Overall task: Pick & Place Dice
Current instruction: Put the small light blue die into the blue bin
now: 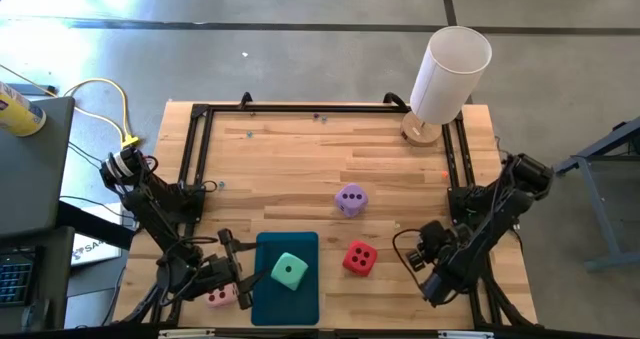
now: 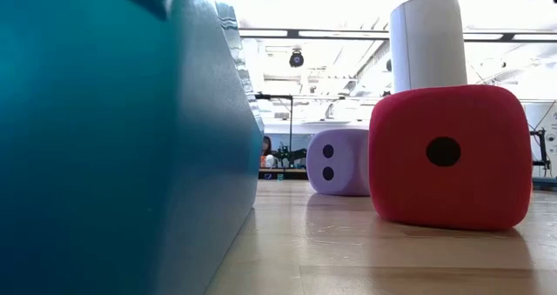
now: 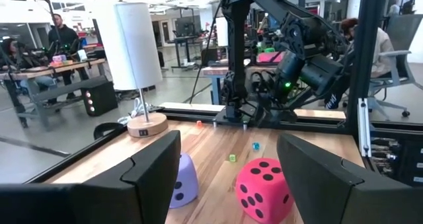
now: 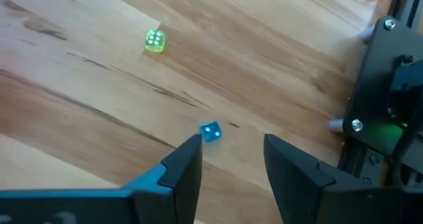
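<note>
Landmark: the teal tray (image 1: pixel 270 289) lies flat at the near edge of the worktop (image 1: pixel 300 159); the places below are given from it.
Mint green die: (image 1: pixel 290 270) it sits on the tray, on its right half.
Pale pink die: (image 1: pixel 221 297) it is on the worktop just beside the tray's left edge, partly under the left arm.
Red die: (image 1: pixel 359 259) it stands on the wood to the right of the tray, near it but apart.
Lilac purple die: (image 1: pixel 351 200) it is beyond the tray, toward the far right of it, apart from the red die.
Left gripper: (image 3: pixel 228 178) it is high above the tray's left edge, beside the pink die; its jaws stand wide apart and hold nothing.
Right gripper: (image 4: pixel 232 159) it hangs over bare wood well to the right of the tray, past the red die; its jaws are narrow, a small gap between them, nothing in it.
Small dice: a tiny blue die (image 4: pixel 210 132) lies just beyond the right fingertips, a tiny green one (image 4: pixel 154 41) farther off.
Lamp: a white lamp (image 1: pixel 447 77) stands at the corner far right of the tray.
</note>
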Available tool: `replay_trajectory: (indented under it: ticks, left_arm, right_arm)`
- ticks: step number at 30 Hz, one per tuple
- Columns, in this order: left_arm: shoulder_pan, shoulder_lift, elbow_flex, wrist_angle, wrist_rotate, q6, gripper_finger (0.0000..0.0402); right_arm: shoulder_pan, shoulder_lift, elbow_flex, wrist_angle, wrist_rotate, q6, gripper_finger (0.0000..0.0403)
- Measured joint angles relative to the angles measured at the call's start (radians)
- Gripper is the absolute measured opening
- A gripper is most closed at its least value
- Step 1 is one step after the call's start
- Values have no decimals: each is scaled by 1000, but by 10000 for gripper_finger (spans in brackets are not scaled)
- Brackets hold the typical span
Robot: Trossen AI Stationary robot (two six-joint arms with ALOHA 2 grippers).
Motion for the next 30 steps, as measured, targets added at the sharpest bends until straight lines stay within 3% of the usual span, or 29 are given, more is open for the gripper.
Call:
replay_trajectory:
  ticks: [18, 30]
  left_arm:
    - [0, 0, 0, 0, 0, -15, 246]
    - [0, 0, 0, 0, -1, -14, 246]
  right_arm:
    - [-59, 0, -2, 104, -60, -120, 151]
    - [-66, 0, -157, 271, -144, -155, 151]
